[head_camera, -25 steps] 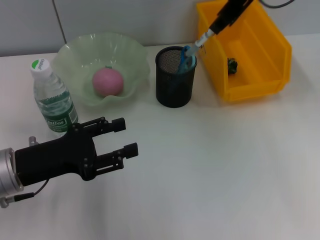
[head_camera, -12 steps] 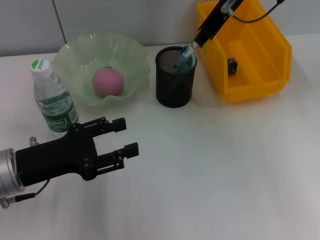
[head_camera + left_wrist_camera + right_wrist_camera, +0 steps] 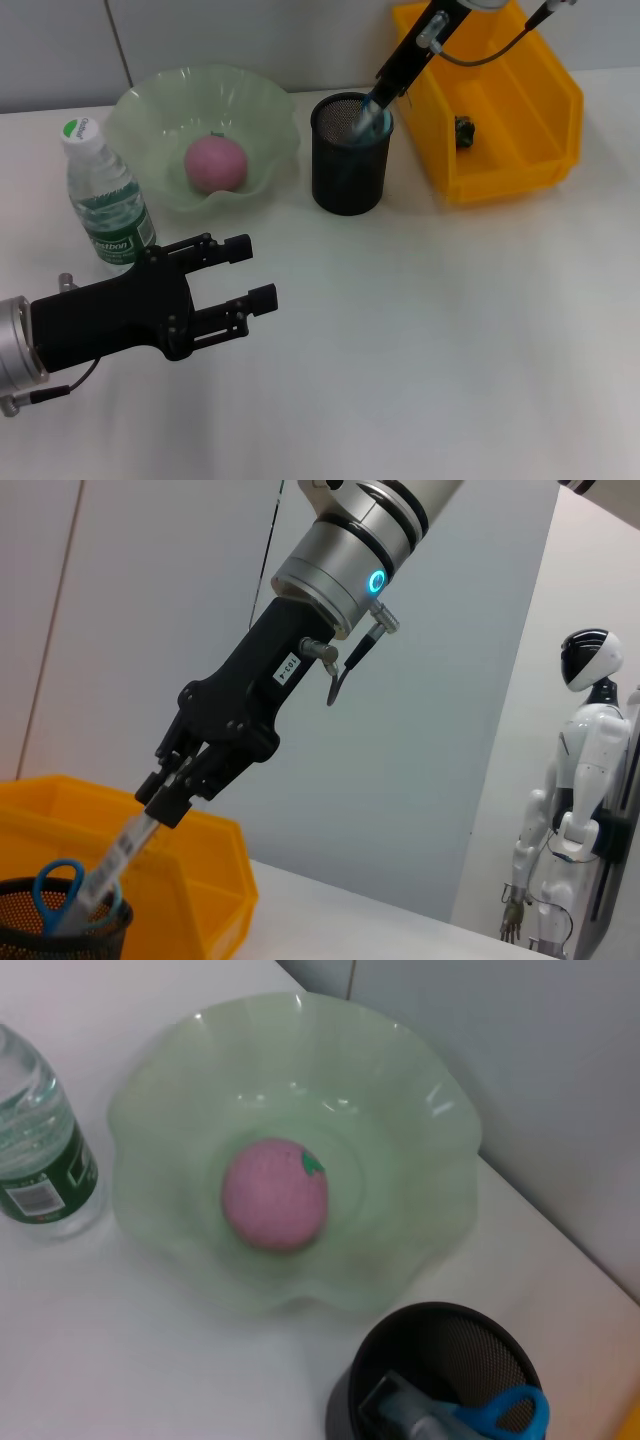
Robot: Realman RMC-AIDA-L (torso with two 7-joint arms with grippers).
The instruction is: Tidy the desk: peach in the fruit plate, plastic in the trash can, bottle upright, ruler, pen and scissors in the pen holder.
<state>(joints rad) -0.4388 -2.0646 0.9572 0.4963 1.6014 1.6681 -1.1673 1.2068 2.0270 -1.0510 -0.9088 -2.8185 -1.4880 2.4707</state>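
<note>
1. The ruler (image 3: 372, 112), a clear strip with a pale blue tint, is going into the black mesh pen holder (image 3: 349, 175); its lower end is already inside the rim while its upper end is sticking out, leaning toward the yellow bin (image 3: 520, 150).
2. The right gripper (image 3: 385, 85) is reaching down from above the bin, and its fingers are pinching the upper end of the ruler. In the left wrist view the same gripper (image 3: 160, 805) is showing its fingers closed on the strip just above the holder.
3. The ruler's long axis is running steeply down and away from the fingers into the holder's mouth, so I would judge that the coming move hinges on letting go only once the strip is leaning on the rim and cannot tip out.
4. Blue-handled scissors (image 3: 500, 1415) are already sitting in the holder beside the ruler, touching it or very nearly.
5. The pink peach (image 3: 215, 163) is lying in the green fruit plate (image 3: 150, 110), and the water bottle (image 3: 103, 200) is standing upright just beside the plate.
6. A small dark object (image 3: 465, 130) is lying in the bin; I cannot tell what it is.
7. The left gripper (image 3: 255, 270) is hovering over bare tabletop (image 3: 450, 350) near the bottle with its fingers spread and nothing between them, well apart from the holder.
</note>
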